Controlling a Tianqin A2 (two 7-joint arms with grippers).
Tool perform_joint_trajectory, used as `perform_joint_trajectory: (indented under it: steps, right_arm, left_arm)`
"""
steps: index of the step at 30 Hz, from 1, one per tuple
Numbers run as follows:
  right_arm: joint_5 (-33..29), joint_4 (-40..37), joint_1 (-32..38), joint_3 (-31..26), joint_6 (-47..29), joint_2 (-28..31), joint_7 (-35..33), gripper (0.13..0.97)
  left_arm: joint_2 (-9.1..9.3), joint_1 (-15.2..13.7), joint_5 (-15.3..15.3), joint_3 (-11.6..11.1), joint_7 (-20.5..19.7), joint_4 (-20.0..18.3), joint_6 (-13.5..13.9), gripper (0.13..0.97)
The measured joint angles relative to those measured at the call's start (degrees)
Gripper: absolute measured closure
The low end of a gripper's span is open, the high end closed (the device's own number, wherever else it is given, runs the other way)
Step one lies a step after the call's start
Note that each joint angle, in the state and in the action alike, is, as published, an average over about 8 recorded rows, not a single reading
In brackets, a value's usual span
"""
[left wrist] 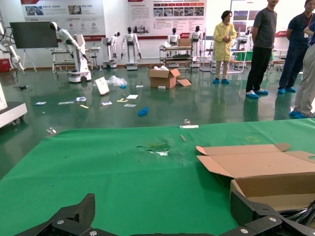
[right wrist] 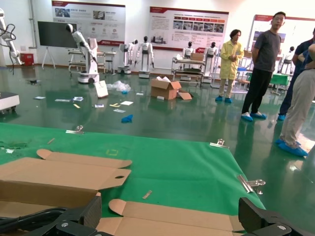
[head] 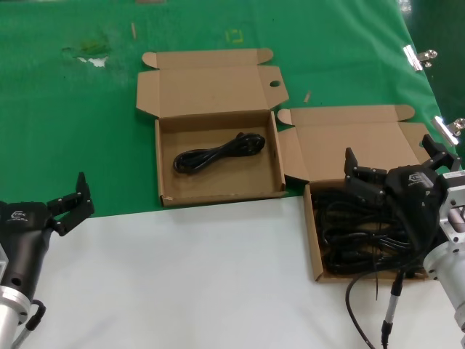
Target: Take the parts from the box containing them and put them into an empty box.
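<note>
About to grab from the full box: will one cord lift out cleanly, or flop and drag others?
The cords lie piled and overlapping under the right end effector, so neighbours may snag. They look soft and looped; ends will probably droop.

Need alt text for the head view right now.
The right gripper, open, hovers over the box full of black power cords. One cord lies in the other box; the left gripper waits open, lower left.
</note>
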Motion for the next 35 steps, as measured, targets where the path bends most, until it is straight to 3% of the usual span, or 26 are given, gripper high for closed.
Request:
perform_joint_trajectory:
  steps: [35]
  right_arm:
    - [0.00, 0.00, 0.00, 0.00, 0.00, 0.00, 0.00, 0.129]
  left_arm:
    - [0.00, 0.00, 0.00, 0.00, 0.00, 0.00, 0.00, 0.132]
